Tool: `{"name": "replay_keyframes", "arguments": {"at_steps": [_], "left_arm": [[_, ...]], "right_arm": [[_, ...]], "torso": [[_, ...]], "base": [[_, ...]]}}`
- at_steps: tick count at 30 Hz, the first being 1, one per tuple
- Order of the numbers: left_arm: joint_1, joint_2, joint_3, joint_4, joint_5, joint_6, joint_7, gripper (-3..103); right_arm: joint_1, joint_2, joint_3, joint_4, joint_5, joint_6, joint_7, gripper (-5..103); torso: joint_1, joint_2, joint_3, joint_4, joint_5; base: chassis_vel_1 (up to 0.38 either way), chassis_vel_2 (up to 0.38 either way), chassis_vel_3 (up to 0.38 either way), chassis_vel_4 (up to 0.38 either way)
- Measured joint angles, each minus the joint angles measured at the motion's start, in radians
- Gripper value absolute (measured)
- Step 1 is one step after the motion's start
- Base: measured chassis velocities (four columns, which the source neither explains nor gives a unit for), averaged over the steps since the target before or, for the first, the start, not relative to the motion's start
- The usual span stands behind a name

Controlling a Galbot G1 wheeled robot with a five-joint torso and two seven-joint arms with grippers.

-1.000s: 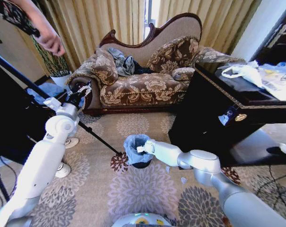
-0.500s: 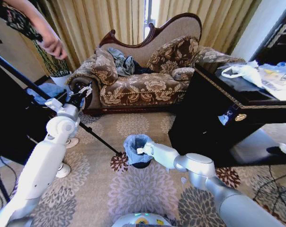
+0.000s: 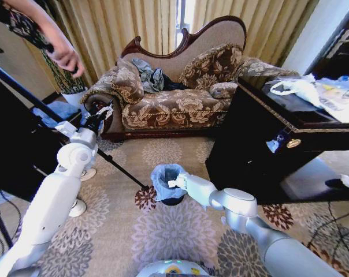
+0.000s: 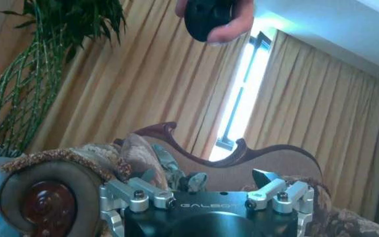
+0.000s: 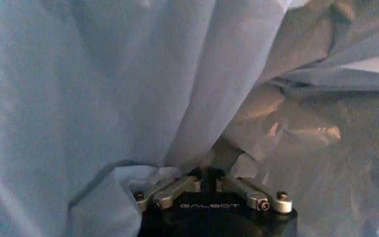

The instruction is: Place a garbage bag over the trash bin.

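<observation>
The trash bin (image 3: 171, 199) is a small black cylinder standing on the patterned carpet in front of the sofa. The pale blue garbage bag (image 3: 164, 175) is draped over its mouth and hangs down its sides. My right gripper (image 3: 173, 183) reaches the bin's near right rim. In the right wrist view it (image 5: 206, 174) is shut on a fold of the garbage bag (image 5: 110, 74), whose crinkled plastic surrounds it. My left gripper (image 3: 103, 112) is held high at the left, near the sofa's arm. In the left wrist view it (image 4: 196, 180) stands open and holds nothing.
A patterned sofa (image 3: 174, 104) stands behind the bin. A dark cabinet (image 3: 261, 144) with a white plastic bag (image 3: 299, 88) on top stands to the right. A black tripod leg (image 3: 117, 167) slants down just left of the bin. Open carpet (image 3: 174, 231) lies in front.
My right arm's elbow has swung left and closer in while its gripper stays at the bin's rim with the bag. The left arm is unchanged.
</observation>
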Motion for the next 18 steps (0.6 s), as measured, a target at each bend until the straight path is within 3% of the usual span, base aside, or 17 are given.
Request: {"name": "replay_keyframes", "arguments": {"at_steps": [4, 8, 14, 18], "left_arm": [[0.002, -0.002, 0.0, 0.0, 0.0, -0.002, 0.002, 100], [0.004, -0.003, 0.0, -0.001, 0.0, -0.003, 0.003, 100], [0.001, -0.003, -0.001, -0.001, -0.002, -0.003, 0.002, 100], [0.004, -0.004, -0.007, -0.002, -0.004, -0.003, 0.001, 100]], "right_arm": [[-0.001, 0.001, -0.003, 0.003, -0.004, -0.003, 0.001, 16], [-0.002, 0.002, -0.004, 0.02, -0.001, -0.018, 0.003, 37], [0.003, 0.006, -0.012, 0.029, 0.004, -0.026, 0.002, 54], [0.007, 0.017, -0.014, 0.031, 0.015, -0.032, 0.002, 70]], "torso": [[0.0, 0.0, 0.0, 0.0, 0.0], [0.0, 0.0, 0.0, -0.0001, 0.0], [0.0, 0.0, 0.0, 0.0, -0.0001], [0.0, 0.0, 0.0, -0.0001, 0.0]], "base": [[0.0, 0.0, 0.0, 0.0], [0.0, 0.0, 0.0, 0.0], [0.0, 0.0, 0.0, 0.0], [0.0, 0.0, 0.0, 0.0]]}}
